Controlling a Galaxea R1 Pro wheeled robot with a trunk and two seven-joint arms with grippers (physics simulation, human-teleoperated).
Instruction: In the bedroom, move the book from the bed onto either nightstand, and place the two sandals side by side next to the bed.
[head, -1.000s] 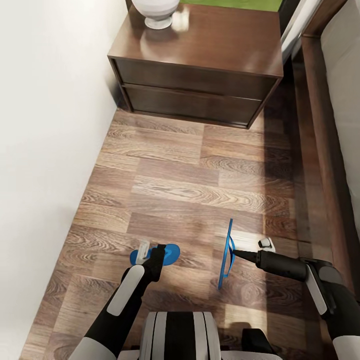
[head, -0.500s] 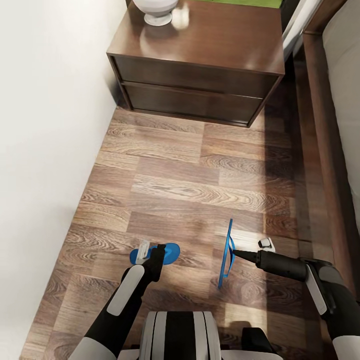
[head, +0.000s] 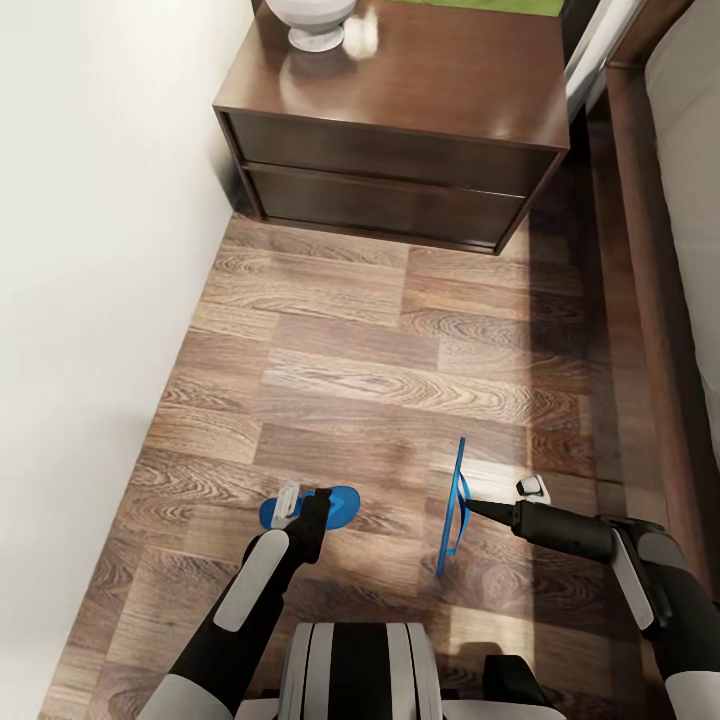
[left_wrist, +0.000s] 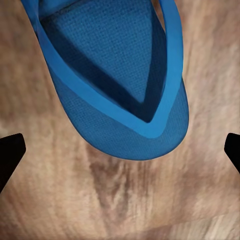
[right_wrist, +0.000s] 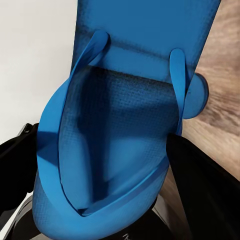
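Nothing has moved since earlier. Right gripper (head: 468, 506) clamps one sandal (head: 453, 510) on edge; left gripper (head: 303, 506), open, hovers over the flat sandal (left_wrist: 120, 80).

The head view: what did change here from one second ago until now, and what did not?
The whole picture shifted a little in the first half second, so the camera moved, not the things. Nothing else visibly changed. The right gripper holds one sandal on its edge, as before. The left gripper hangs open over the other sandal, which lies flat on the floor. The nightstand is unchanged.
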